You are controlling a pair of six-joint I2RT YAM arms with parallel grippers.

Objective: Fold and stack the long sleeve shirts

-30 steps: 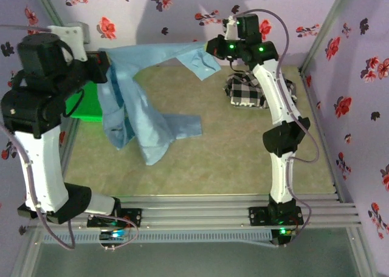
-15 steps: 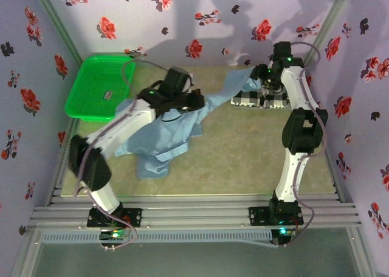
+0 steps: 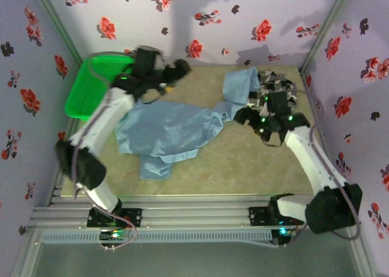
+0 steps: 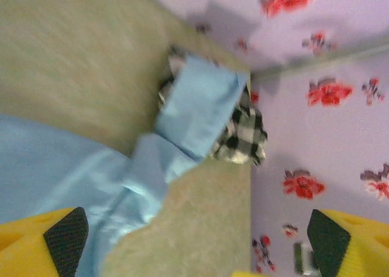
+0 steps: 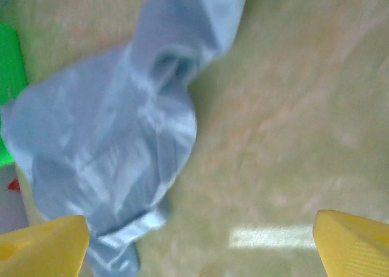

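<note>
The light blue shirt lies crumpled and spread on the table's left-middle. One of its sleeves reaches to the back right and drapes over the black-and-white checked shirt. My left gripper hovers open behind the blue shirt, next to the basket. In the left wrist view the gripper holds nothing, with the blue sleeve and the checked shirt ahead. My right gripper is open beside the sleeve. In its wrist view the gripper is over bare table, with blue cloth to its left.
A green plastic basket stands at the back left corner, and its edge appears in the right wrist view. Flowered walls close in the back and both sides. Bare table lies in front of the shirts.
Both grippers opened and let the blue shirt fall onto the table. The left arm moved down and to the right. The right arm moved down and toward the front.
</note>
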